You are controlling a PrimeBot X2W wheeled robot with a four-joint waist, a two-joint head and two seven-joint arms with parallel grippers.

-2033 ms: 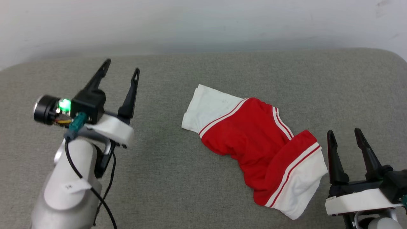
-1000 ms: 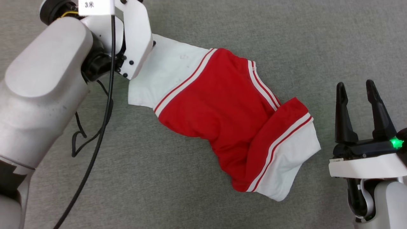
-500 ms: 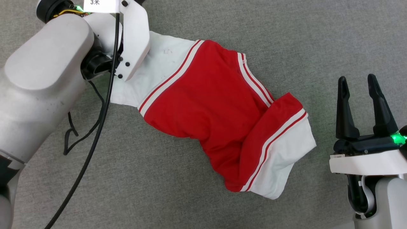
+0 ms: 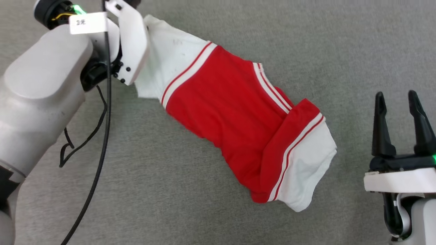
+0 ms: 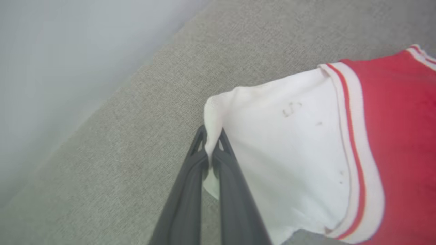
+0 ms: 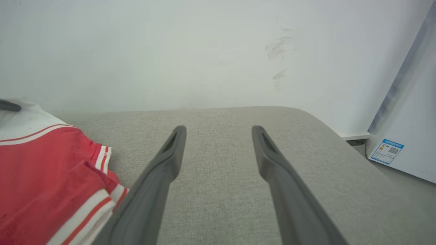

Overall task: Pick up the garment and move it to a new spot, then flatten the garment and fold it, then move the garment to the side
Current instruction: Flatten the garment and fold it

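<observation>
My right tool (image 4: 396, 93) stands with fingers spread just beside the rumpled red-and-white jersey (image 4: 231, 112) lying slantwise on the grey fabric-covered desk (image 4: 170, 197), while farther off my left tool (image 5: 213, 136) pinches its white sleeve edge.
</observation>
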